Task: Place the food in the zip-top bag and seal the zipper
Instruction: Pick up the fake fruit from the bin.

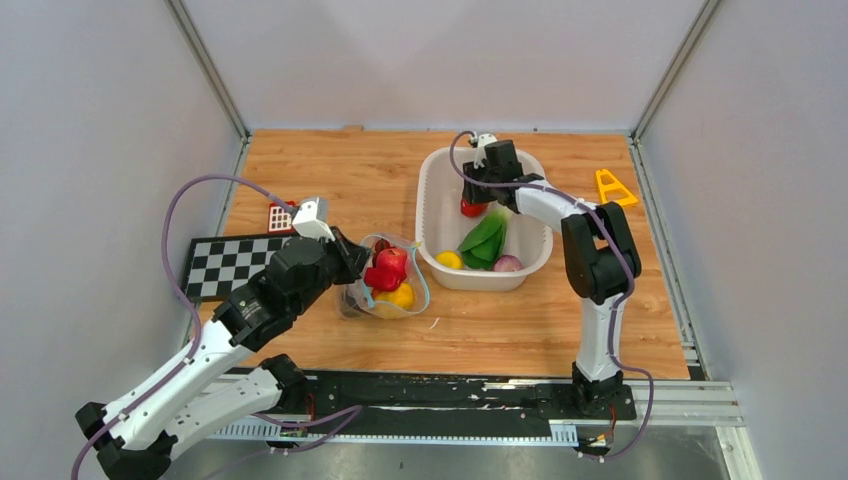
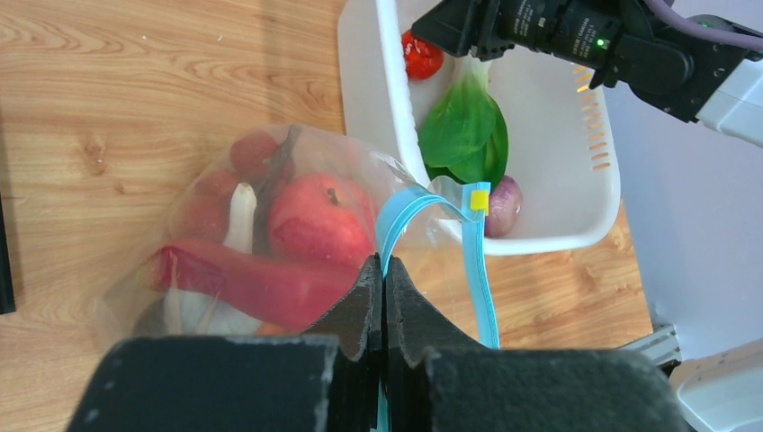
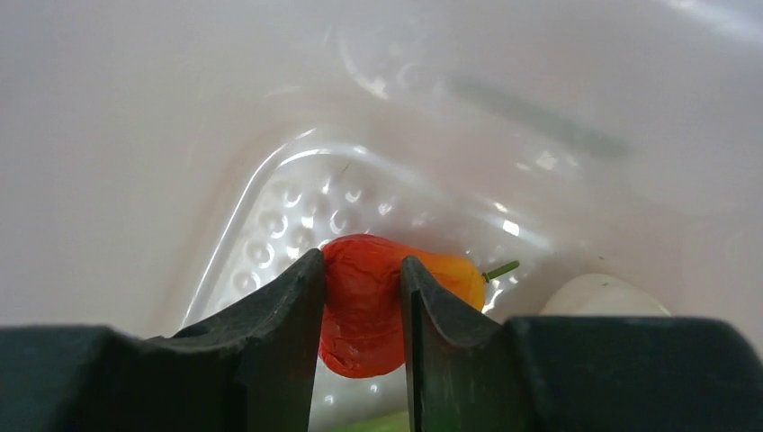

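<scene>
The clear zip-top bag (image 1: pixel 385 280) lies on the table left of the white basket and holds a red apple (image 2: pixel 319 216), red grapes and a yellow-orange piece (image 1: pixel 400 295). My left gripper (image 2: pixel 384 270) is shut on the teal zipper (image 2: pixel 477 270) at the bag's mouth, which gapes open; it also shows in the top view (image 1: pixel 352 262). My right gripper (image 3: pixel 362 270) is down in the far end of the basket, its jaws part open on both sides of a red-orange toy fruit (image 3: pixel 364 306) with a green stem; this gripper also shows in the top view (image 1: pixel 478 195).
The white basket (image 1: pixel 432 200) also holds a green leafy piece (image 1: pixel 485 240), a yellow lemon (image 1: pixel 449 259) and a purple piece (image 1: pixel 508 264). A checkerboard mat (image 1: pixel 235 262) and a small red grid item (image 1: pixel 281 216) lie at the left. A yellow triangle (image 1: pixel 612 187) lies right of the basket.
</scene>
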`<state>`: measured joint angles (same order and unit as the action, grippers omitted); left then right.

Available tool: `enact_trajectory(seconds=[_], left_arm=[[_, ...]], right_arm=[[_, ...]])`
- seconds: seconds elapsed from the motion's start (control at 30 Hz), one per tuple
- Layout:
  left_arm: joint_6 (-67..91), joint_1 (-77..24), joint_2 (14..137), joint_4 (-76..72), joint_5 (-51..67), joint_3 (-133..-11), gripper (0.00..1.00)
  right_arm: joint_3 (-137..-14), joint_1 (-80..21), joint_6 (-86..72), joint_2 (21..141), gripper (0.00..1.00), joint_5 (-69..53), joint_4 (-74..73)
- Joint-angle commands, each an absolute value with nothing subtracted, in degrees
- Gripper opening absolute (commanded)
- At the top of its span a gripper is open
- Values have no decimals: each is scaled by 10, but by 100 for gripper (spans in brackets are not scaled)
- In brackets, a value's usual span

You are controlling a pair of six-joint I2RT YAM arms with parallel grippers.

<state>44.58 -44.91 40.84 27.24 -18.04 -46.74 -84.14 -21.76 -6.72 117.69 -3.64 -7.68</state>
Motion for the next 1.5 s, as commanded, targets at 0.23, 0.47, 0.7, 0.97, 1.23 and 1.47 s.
enact_trajectory(seconds=[0.23,0.47,0.7,0.97,1.23,1.47], left_arm=[[440,-449,417,234,-173,-472,2],[439,-449,416,240,-175,-476,2],[443,-449,410,238,-183,-467,2],[439,-449,422,239,-176,-478,2],[443,-449,407,248,-190,-474,2],[444,-449,403,261,-180,-481,1]], right_arm=[[-839,-232,82,1111,61,-159,-185],[-855,-233,-75,1055,73,-149,-186],[-847,-231,-185,1072,72,-93,-270],[-841,-253,-256,1103,67,-61,-266],[-828,-253,-243,1125,70,13,-268],[-881,-230,-262,1169,73,-27,-241]])
